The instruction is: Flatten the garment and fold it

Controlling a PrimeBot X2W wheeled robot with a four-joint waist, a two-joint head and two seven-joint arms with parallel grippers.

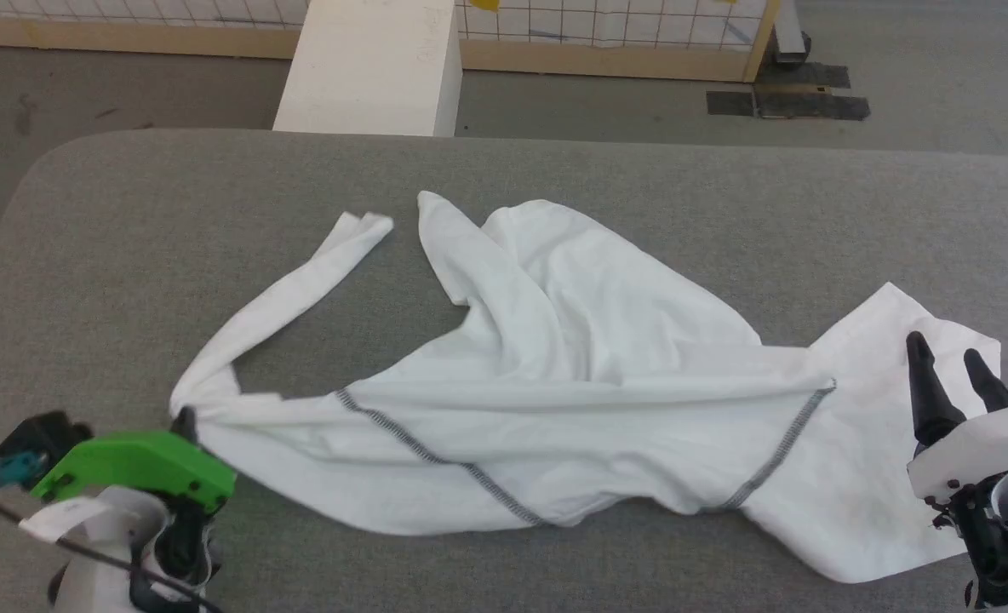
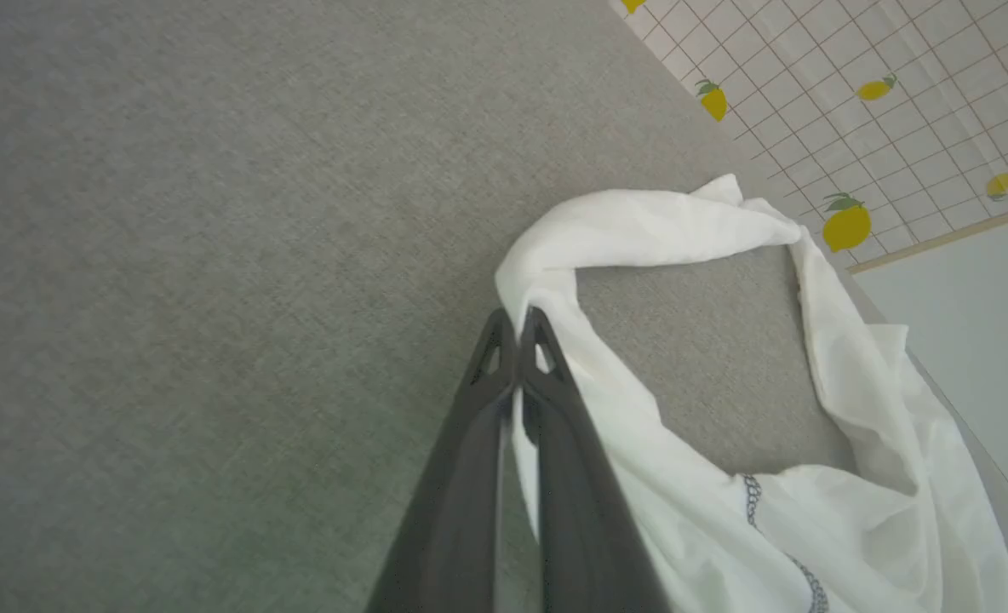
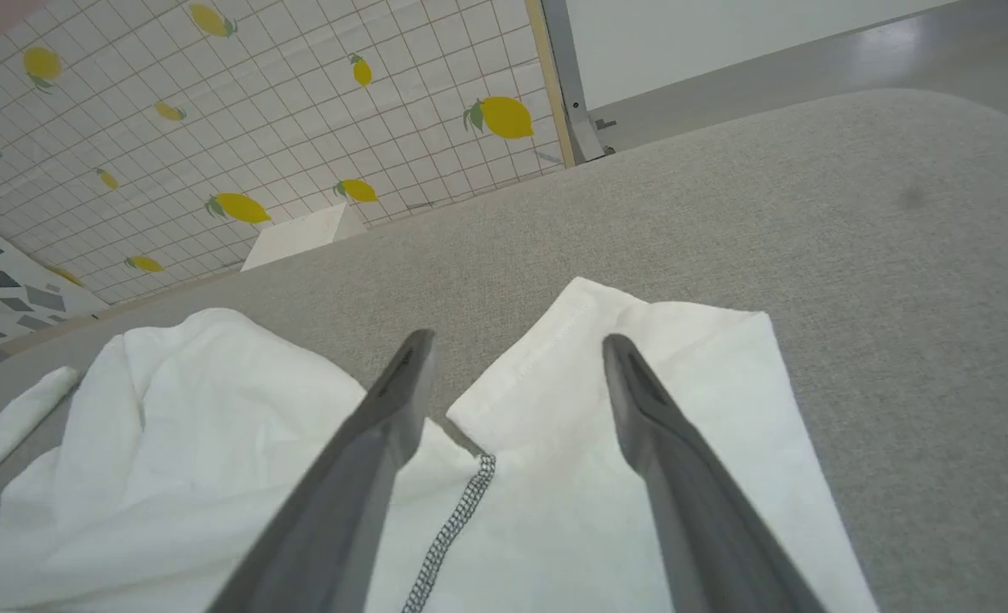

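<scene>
- Grey cloth covers the wide table (image 1: 129, 221), whose corners are rounded.
- Beyond its far edge a white box (image 1: 372, 64) stands on the grey floor (image 1: 938, 77). Behind the box runs a low panel (image 3: 214, 128) with a grid pattern and yellow lemons.
- Dark pieces of tape (image 1: 785, 102) lie on the floor at the far right.
- On the table lies the garment (image 1: 572, 340), from the near left to the near right side. It is white, thin and crumpled, not flat.
- A long narrow strip (image 1: 300, 281) of it goes from the left end toward the far side. Soft folds rise in the middle.
- Black-and-white stitching (image 1: 436, 455) runs in two slanted lines across the near part.
- The left gripper (image 1: 185, 421) has its fingers pressed together on the bunched left end of the garment. In the left wrist view white cloth shows between them.
- The right gripper (image 1: 951, 362) is over the right end of the garment. Its two fingers stand wide apart and hold nothing. Whether the tips touch the cloth I cannot tell.
</scene>
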